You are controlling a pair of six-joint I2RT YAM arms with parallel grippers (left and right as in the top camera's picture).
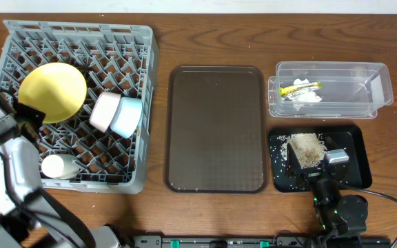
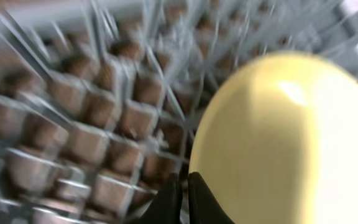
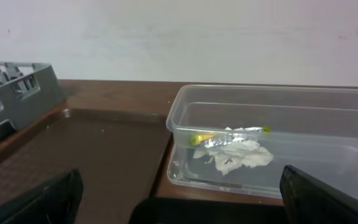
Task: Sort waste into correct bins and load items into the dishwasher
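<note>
The grey dishwasher rack (image 1: pixel 81 41) spreads under and ahead of my left hand (image 2: pixel 184 193), and the yellow plate (image 1: pixel 52 91) sits in it just ahead of my fingertips and to their right. My left fingers are pressed together right at the plate's lower rim. I cannot tell whether a sliver of rim is caught between them or they only touch it.

That is my worry. The plate looks to be lying across the peg tops, not dropped into a slot. If I pull back with the rim pinched or snagged, I could drag it off the pegs. It could also tip flat, or slide beyond it into the white bowl (image 1: pixel 105 110) and light blue bowl (image 1: pixel 127 117).

Being round, the plate has no real long axis. Its face points mostly upward, tilted slightly.

My right hand (image 3: pixel 182 205) is spread wide and holds nothing, facing the clear tub (image 3: pixel 272 124).
</note>
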